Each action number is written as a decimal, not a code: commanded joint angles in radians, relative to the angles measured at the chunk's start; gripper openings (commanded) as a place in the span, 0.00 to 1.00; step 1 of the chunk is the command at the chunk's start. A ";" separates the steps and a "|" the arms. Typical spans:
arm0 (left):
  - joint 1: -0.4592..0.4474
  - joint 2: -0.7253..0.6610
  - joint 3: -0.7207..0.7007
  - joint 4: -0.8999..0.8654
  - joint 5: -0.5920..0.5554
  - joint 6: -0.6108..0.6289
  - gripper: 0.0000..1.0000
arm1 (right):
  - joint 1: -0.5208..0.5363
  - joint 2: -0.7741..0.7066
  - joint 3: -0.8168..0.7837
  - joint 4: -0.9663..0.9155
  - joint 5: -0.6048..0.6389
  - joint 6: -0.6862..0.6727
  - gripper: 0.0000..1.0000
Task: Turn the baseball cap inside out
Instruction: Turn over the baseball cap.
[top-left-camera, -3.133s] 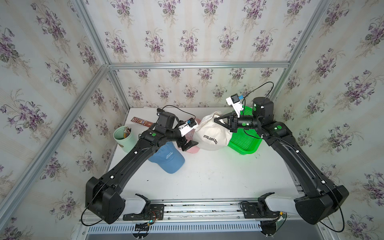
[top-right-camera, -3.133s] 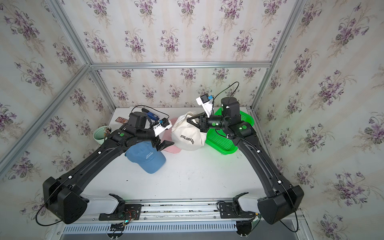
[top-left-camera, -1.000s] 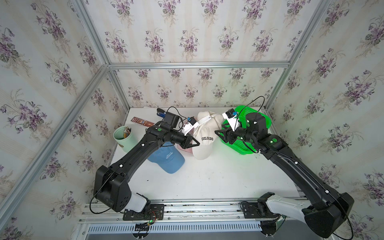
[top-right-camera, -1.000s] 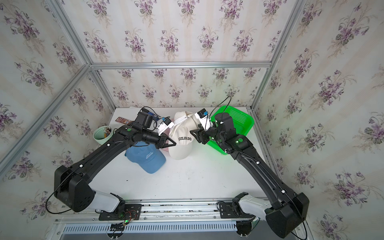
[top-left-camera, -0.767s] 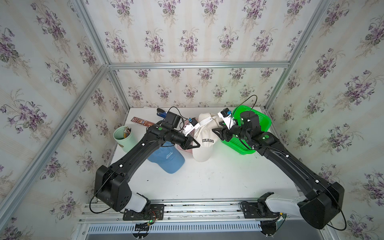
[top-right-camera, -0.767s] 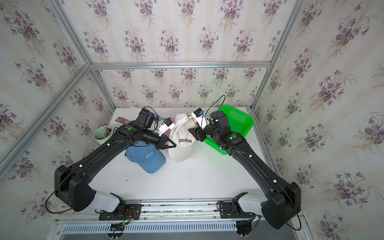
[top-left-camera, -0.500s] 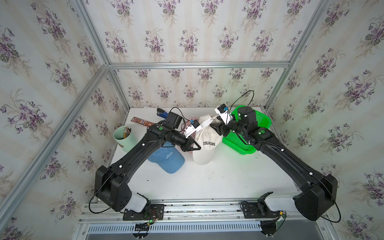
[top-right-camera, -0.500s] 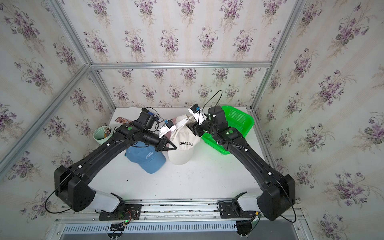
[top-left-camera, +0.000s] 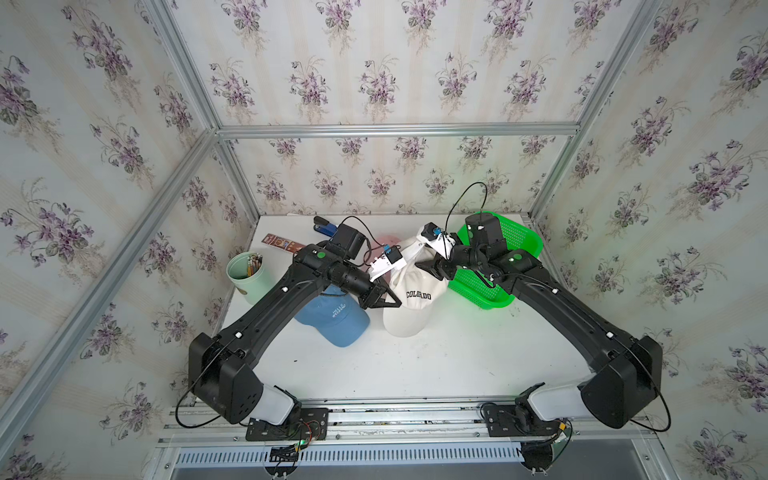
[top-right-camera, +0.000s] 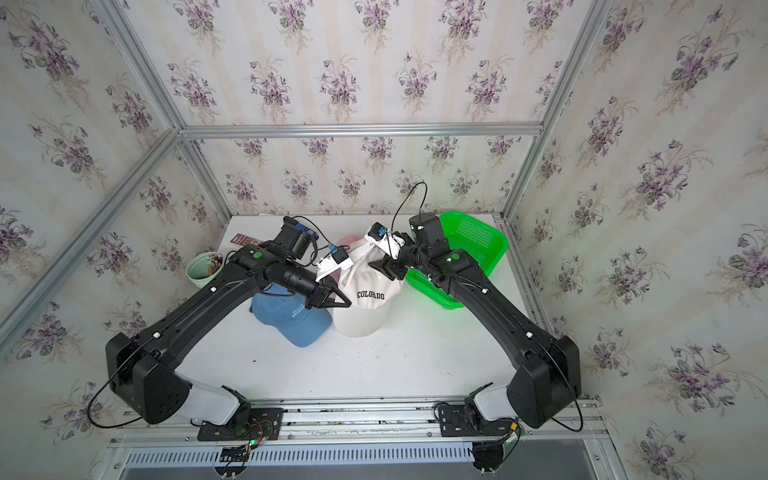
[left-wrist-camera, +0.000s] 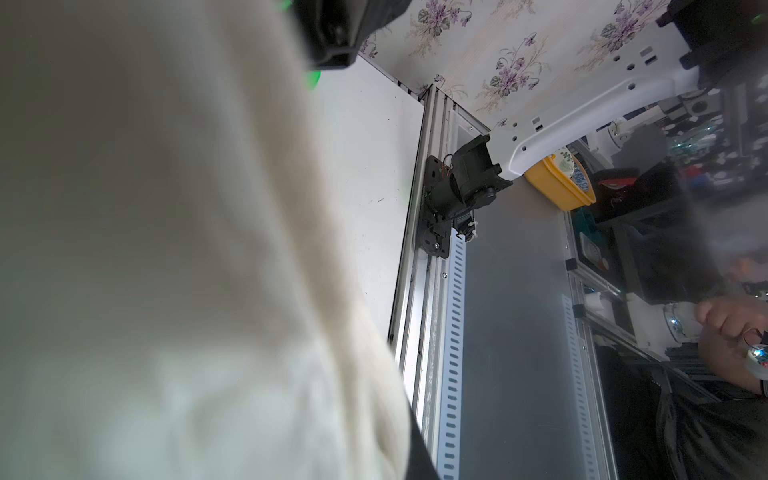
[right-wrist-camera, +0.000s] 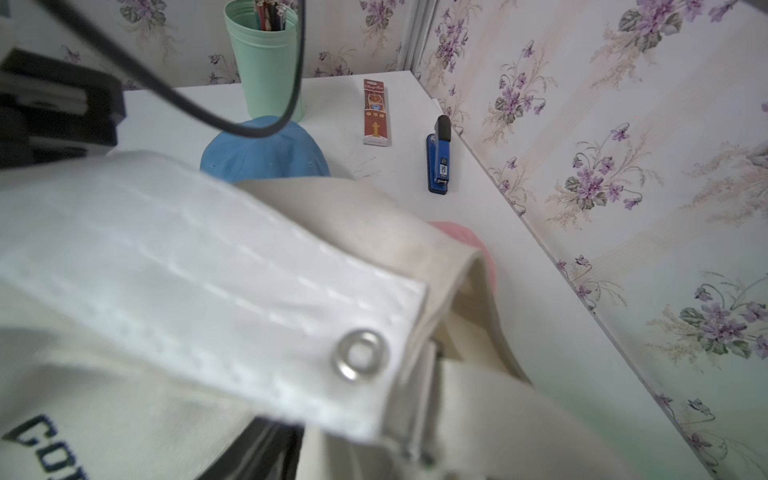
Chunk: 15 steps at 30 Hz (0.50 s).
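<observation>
- white COLORADO cap (top-left-camera: 415, 291) sits mid-table toward the back, propped up between both arms; brim (top-left-camera: 403, 326) points down to the table (top-left-camera: 415, 374) on the near side, crown up and away from me
- left gripper (top-left-camera: 392, 302) is at the cap's left flank, jaws closed; I read it as pinching the side band, though its wrist view is half blurred fabric and the tips are hidden
- right gripper (top-left-camera: 434, 268) is against the upper right of the crown, just in front of the green basket (top-left-camera: 486, 286); its jaws stand part open, I can't tell whether it has any cloth
- key relation: the cap's long axis runs brim-low to crown-high, with one arm on each flank; the back strap (right-wrist-camera: 208, 270) fills the right wrist view, so the right arm is nearer the rear opening
- my call: left anchors, right works the crown through
- blue cap (top-left-camera: 338, 318) lies just left of the brim; snag risk
</observation>
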 joint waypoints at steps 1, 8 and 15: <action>0.001 0.010 0.024 -0.041 0.022 0.073 0.00 | -0.018 0.007 0.031 -0.077 -0.119 -0.134 0.68; 0.002 0.032 0.043 -0.029 -0.001 0.071 0.00 | -0.018 0.044 0.075 -0.120 -0.203 -0.136 0.38; 0.073 0.066 0.011 0.182 -0.004 -0.173 0.00 | -0.018 0.008 -0.029 -0.036 -0.196 -0.048 0.00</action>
